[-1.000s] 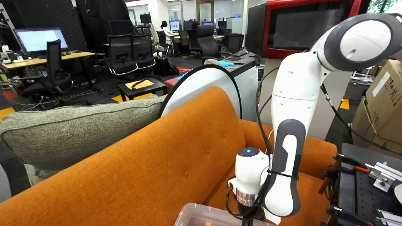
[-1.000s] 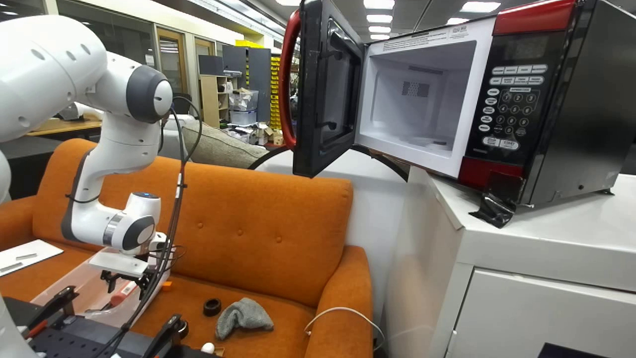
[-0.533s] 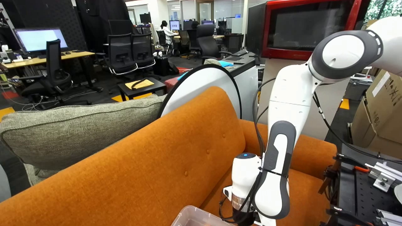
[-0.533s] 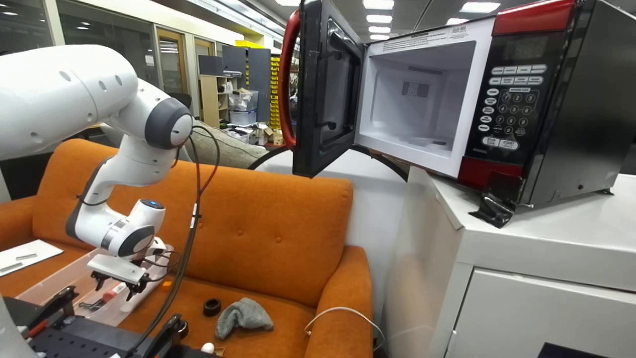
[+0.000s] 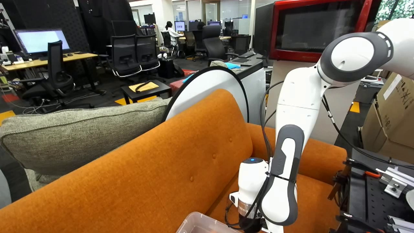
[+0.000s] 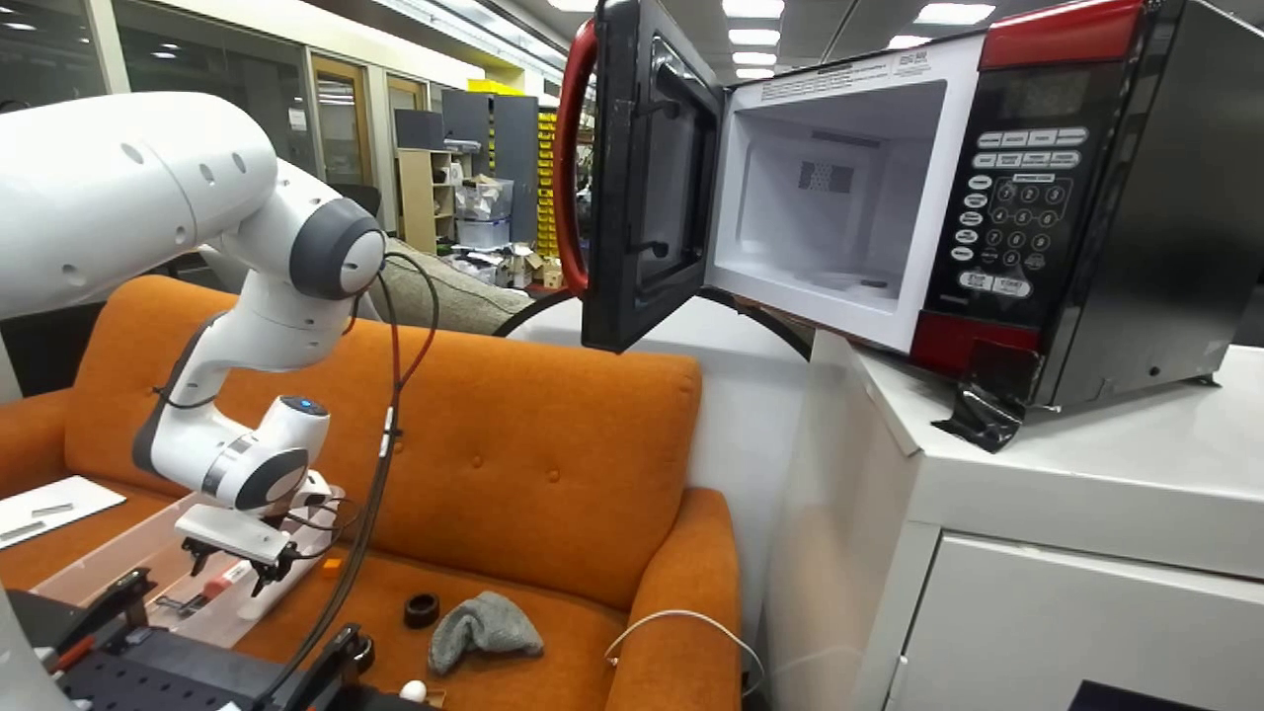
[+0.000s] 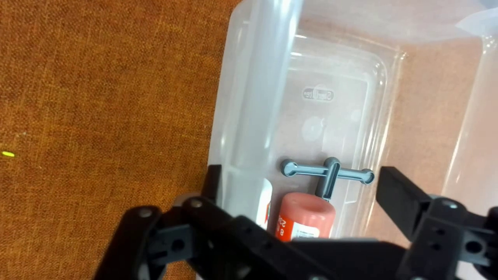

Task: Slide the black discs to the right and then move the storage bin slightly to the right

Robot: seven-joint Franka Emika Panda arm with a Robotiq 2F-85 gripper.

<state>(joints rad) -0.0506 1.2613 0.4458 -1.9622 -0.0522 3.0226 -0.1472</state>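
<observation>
1. Office room (image 5: 190,13), background, with an orange sofa (image 6: 464,415) before it.
2. Pale cabinet (image 6: 1047,553), beyond the sofa, bearing a microwave (image 6: 1047,227), door swung open.
3. Robot arm (image 6: 272,316), bent down over the sofa, trailing black cables (image 6: 380,474).
4. Perforated black desk (image 6: 168,681), fronting the sofa.
5. Storage bin (image 7: 249,109), translucent plastic, on the sofa seat.
6. Fingers (image 7: 402,202), set wide apart, a bin wall lying between them in the wrist view; contact cannot be told.
7. Clamp (image 6: 117,602), at the desk's edge, masking part of the bin in an exterior view.
8. Grey cloth (image 6: 486,632), crumpled on the sofa seat.
9. Coral container (image 7: 305,214) and grey T-shaped piece (image 7: 330,171), within the bin.
10. Black disc (image 6: 421,621), ring-like, just beside the cloth.
</observation>
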